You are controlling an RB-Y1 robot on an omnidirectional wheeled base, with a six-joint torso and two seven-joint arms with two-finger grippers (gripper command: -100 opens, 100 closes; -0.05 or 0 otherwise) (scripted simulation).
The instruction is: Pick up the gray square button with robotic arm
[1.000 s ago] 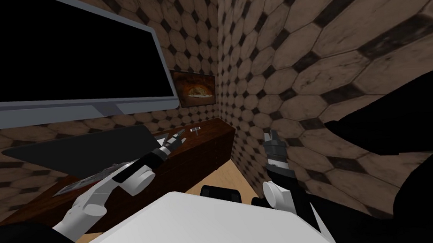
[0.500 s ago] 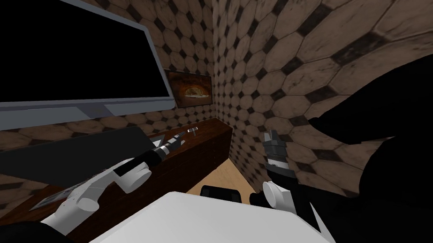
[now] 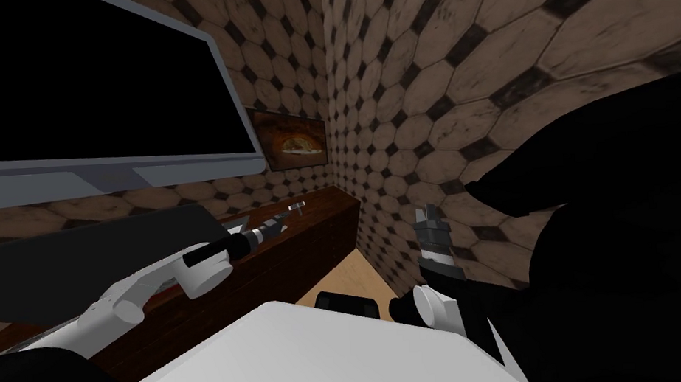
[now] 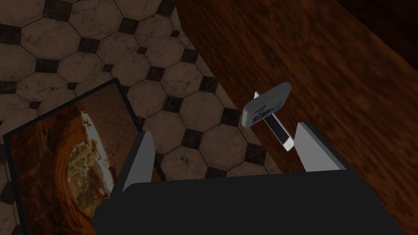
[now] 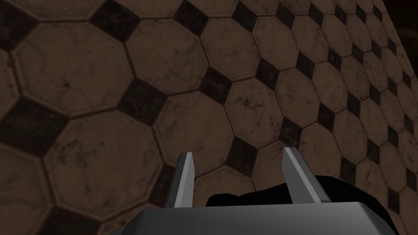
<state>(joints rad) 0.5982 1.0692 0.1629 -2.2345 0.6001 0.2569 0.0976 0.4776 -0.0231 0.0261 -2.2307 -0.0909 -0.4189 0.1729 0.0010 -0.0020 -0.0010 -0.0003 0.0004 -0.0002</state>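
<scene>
Dark wood counter (image 3: 325, 201), tiled wall | gray square button (image 4: 267, 105) at counter's far end, just beyond left gripper (image 4: 224, 128), nearer one finger | fingers apart | right gripper (image 5: 237, 151) farther, also apart

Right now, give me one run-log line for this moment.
gray button: on dark wooden top, untouched | left claw: open, just short of it | right claw: open, idle at my right

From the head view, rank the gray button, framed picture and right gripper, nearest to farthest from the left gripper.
1. Gray button, on the wooden top just ahead.
2. Framed picture, hung higher, behind it.
3. Right gripper, off to the robot's right.
</scene>
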